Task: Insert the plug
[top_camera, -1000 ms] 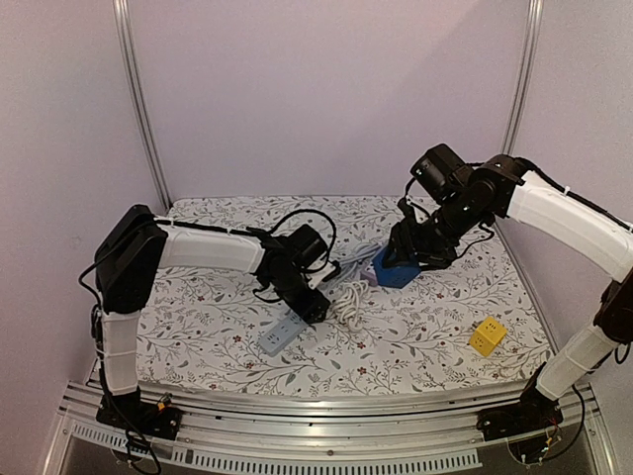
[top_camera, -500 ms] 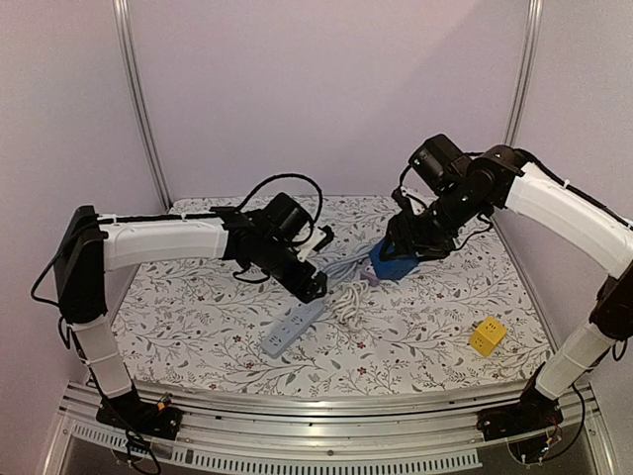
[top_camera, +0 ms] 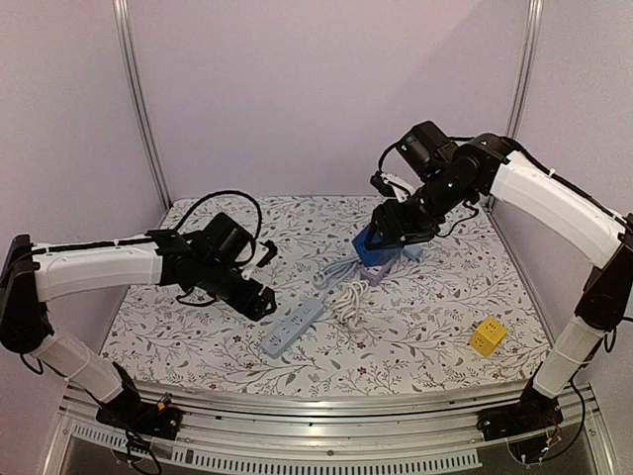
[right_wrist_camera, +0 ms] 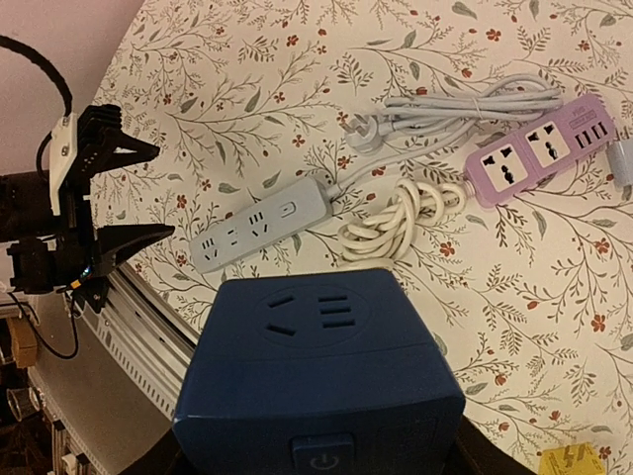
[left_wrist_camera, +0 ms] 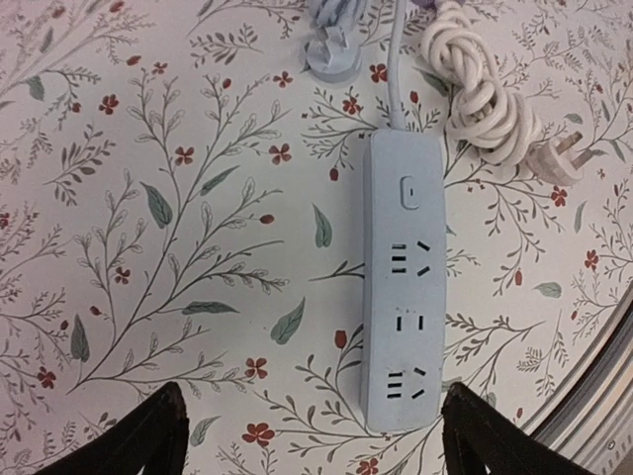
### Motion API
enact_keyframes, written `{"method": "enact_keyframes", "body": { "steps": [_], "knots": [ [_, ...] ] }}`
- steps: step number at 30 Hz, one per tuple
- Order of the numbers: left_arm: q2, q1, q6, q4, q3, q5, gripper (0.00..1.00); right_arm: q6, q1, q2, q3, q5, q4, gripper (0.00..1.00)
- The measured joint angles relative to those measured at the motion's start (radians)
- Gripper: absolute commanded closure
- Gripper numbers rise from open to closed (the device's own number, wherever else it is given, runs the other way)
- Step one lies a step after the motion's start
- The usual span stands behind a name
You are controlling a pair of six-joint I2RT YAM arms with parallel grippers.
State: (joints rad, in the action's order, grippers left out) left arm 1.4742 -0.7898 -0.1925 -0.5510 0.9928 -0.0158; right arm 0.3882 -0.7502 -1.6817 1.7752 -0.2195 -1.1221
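Two plugs lie loose by the grey strip

One white plug (left_wrist_camera: 556, 160) lies flat on the flowered cloth (left_wrist_camera: 198, 198), just beside the switch end of the grey power strip (left_wrist_camera: 404, 282). It sits at the end of a knotted white cord (left_wrist_camera: 475, 89). Its pins are too small to make out. One grey plug (left_wrist_camera: 331, 57) lies just past the same end of the strip, and the top edge of the left wrist view cuts part of it off. The strip lies flat with its three sets of holes facing up.

The left gripper (top_camera: 259, 300) is just beside the strip's other end, with its fingers spread wide. Its own camera shows only two dark fingertips (left_wrist_camera: 148, 440) at the bottom edge. They do not touch the cloth.

The right gripper (top_camera: 388, 236) is well apart from the strip, past the switch end. It holds a blue socket cube (right_wrist_camera: 321, 366) up above the cloth. The cube fills the bottom of the right wrist view and hides most of the fingers.

A purple strip (right_wrist_camera: 534, 148) lies past the knotted cord, and from above the blue cube hides part of it. A yellow cube (top_camera: 487, 336) sits well apart from the grey strip, on the right arm's side.
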Motion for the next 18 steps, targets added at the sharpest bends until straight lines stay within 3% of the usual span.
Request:
{"method": "enact_keyframes", "body": {
  "steps": [8,12,14,18],
  "knots": [
    [-0.166,0.065,-0.023,-0.002,-0.076,-0.052,0.12,-0.141,-0.037,-0.117,0.12,-0.052,-0.027,1.0],
    [-0.258,0.08,-0.024,-0.025,-0.097,-0.094,0.08,-0.187,-0.057,-0.195,0.197,-0.057,-0.056,1.0],
    [-0.309,0.084,-0.026,-0.041,-0.108,-0.122,0.01,-0.195,-0.062,-0.232,0.232,-0.057,-0.075,1.0],
    [-0.408,0.088,-0.04,-0.085,-0.127,-0.185,0.0,-0.193,-0.072,-0.284,0.281,-0.047,-0.101,1.0]
  ]
}}
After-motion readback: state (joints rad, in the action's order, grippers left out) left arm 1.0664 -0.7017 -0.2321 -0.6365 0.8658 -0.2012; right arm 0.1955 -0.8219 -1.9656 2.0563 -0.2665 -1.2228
